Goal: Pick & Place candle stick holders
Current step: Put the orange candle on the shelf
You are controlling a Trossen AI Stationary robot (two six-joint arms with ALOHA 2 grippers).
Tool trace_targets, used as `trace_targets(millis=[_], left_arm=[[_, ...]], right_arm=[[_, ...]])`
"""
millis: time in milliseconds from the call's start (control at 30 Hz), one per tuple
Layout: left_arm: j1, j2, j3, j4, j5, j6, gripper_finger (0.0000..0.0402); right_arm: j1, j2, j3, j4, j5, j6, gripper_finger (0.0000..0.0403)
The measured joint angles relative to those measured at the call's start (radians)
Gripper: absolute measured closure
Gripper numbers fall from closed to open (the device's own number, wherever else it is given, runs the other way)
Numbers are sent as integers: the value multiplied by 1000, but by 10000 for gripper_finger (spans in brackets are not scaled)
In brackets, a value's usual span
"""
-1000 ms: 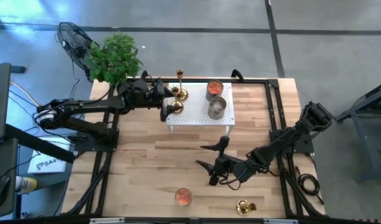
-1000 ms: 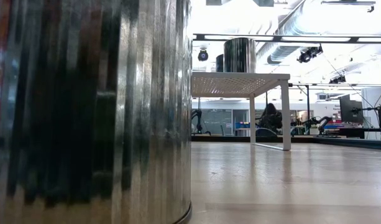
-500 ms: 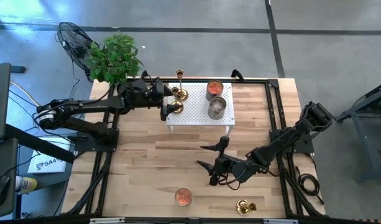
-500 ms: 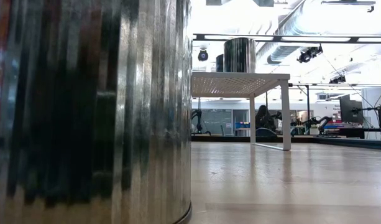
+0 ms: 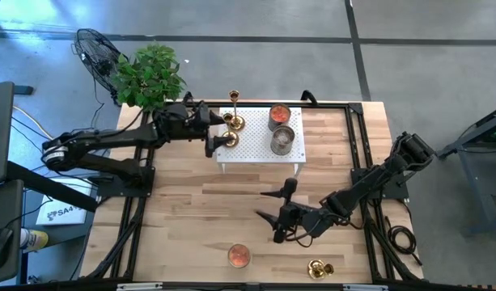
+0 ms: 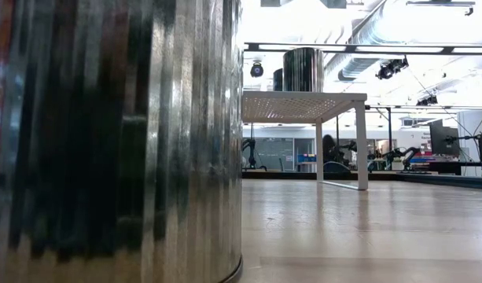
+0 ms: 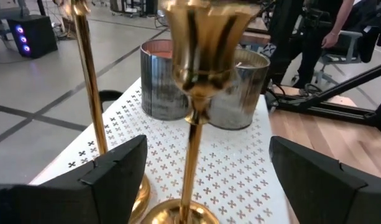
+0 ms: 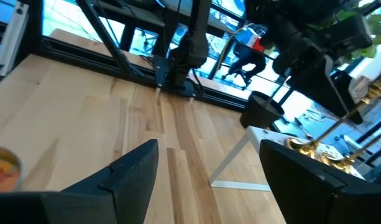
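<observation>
Two gold candle stick holders stand upright on their round bases on the left part of a white perforated stand [image 5: 256, 144]: a taller one [image 5: 234, 120] toward the far edge and a shorter one [image 5: 226, 141] nearer. My left gripper [image 5: 216, 134] is open and level at the stand's left end. Its fingers [image 7: 115, 177] stand on either side of the shorter holder's stem [image 7: 195, 134] without touching it. A third holder [image 5: 319, 267] stands near the table's near edge on the right. My right gripper [image 5: 273, 205] hovers open over the middle of the table with nothing between its fingers.
Two tin candles [image 5: 279, 115] [image 5: 282, 139] stand on the right part of the white stand. An orange candle in a ribbed tin sits near the front edge. A potted plant [image 5: 148, 74] stands at the far left. A large ribbed tin [image 6: 115, 141] fills the low view's left half.
</observation>
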Motion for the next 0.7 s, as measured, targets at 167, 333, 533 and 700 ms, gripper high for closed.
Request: trace_targets(millis=[167,333,533,700], left_arm=[[-10,-84,0,-137,9,-1,69],[-89,-149,0,-194,-24,48,69],[-236,-186,0,-240,-23,67,69],[-341,-187,0,-290,-40,66,69]], right_arm=[[0,0,0,-4,-1,-1,128],[0,0,0,-8,3,-2,128],[0,0,0,-11,4,-2,128],[0,0,0,-11,3,-2,128]])
